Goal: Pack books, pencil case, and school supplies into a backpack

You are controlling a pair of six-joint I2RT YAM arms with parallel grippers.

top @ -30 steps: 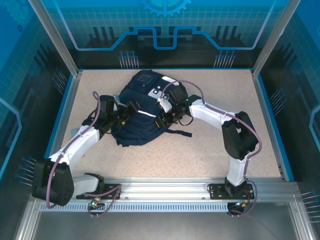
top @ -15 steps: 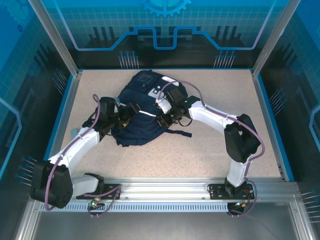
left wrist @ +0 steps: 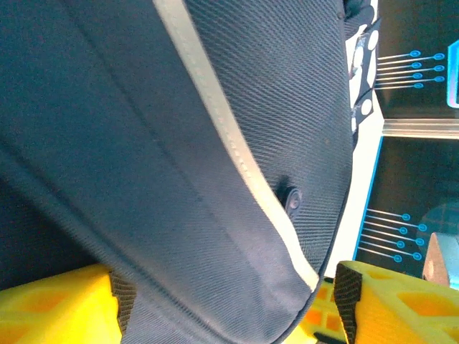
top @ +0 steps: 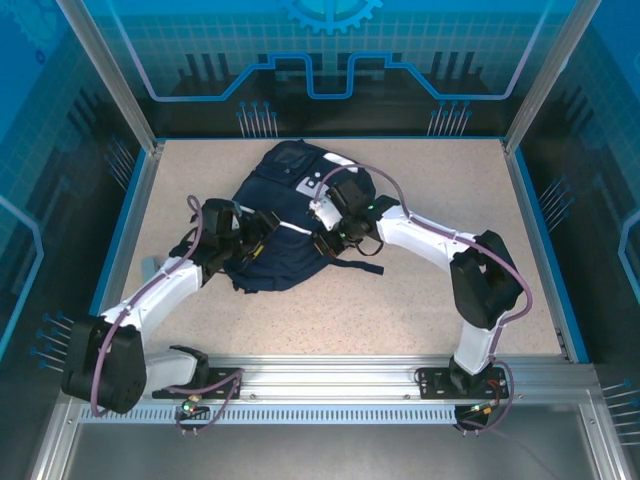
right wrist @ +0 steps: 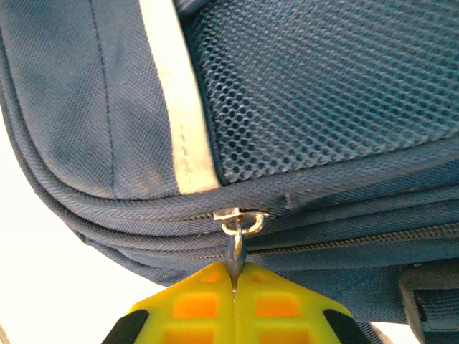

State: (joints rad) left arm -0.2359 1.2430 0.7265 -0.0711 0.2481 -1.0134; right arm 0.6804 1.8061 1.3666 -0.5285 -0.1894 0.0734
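Note:
The navy backpack [top: 285,205] with its white stripe lies in the middle of the table. My right gripper [top: 326,240] is at its right side, shut [right wrist: 234,287] on the metal zipper pull [right wrist: 236,247] just below the mesh pocket [right wrist: 323,86]. My left gripper [top: 252,240] is at the bag's left side, open [left wrist: 229,294], with a fold of backpack fabric [left wrist: 215,236] between its yellow fingers [left wrist: 57,308]. The left pad touches the cloth and the right pad stands apart from it. Books, pencil case and school supplies are out of view.
Dark straps [top: 362,266] trail off the bag's right side onto the speckled tabletop [top: 420,300]. A raised blue border [top: 535,240] rims the table. The arm-base rail [top: 320,380] runs along the near edge.
My right gripper has shut on the zipper pull. The left jaws have narrowed around the backpack fold, and both grippers have shifted slightly against the bag.

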